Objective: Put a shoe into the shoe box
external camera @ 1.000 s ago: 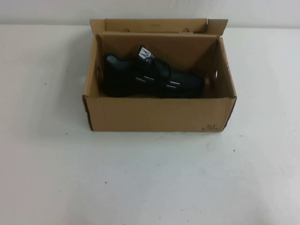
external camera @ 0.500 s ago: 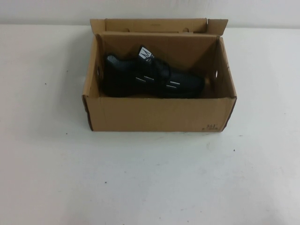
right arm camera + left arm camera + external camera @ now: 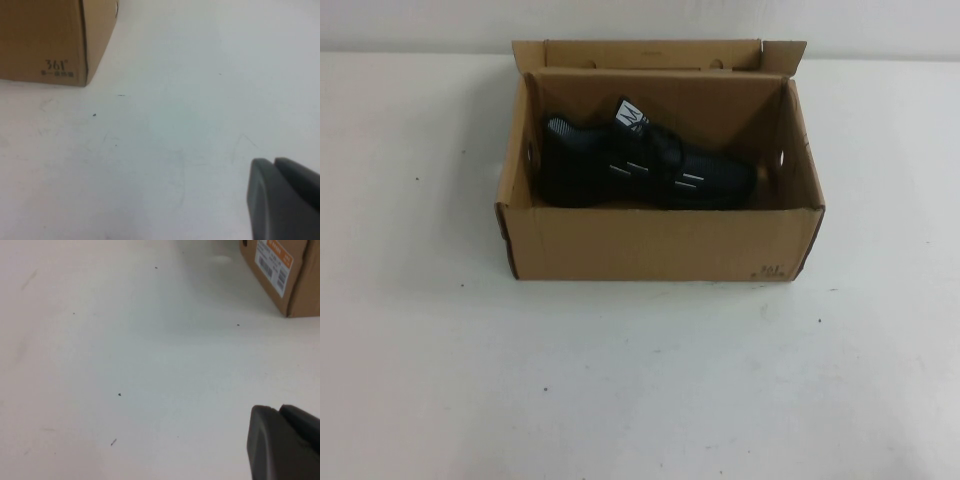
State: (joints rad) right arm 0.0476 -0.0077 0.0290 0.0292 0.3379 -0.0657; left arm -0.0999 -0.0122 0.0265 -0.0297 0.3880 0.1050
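The black shoe with white dashes lies on its side inside the brown cardboard shoe box, toe toward the right wall. A labelled corner of the shoe box shows in the left wrist view, and another corner of the shoe box shows in the right wrist view. Neither arm appears in the high view. My left gripper hangs over bare table, shut and empty, away from the box. My right gripper is likewise shut on nothing above the table, off the box's front right corner.
The white table spreads wide in front of and beside the box. A pale wall runs behind the box's raised back flap.
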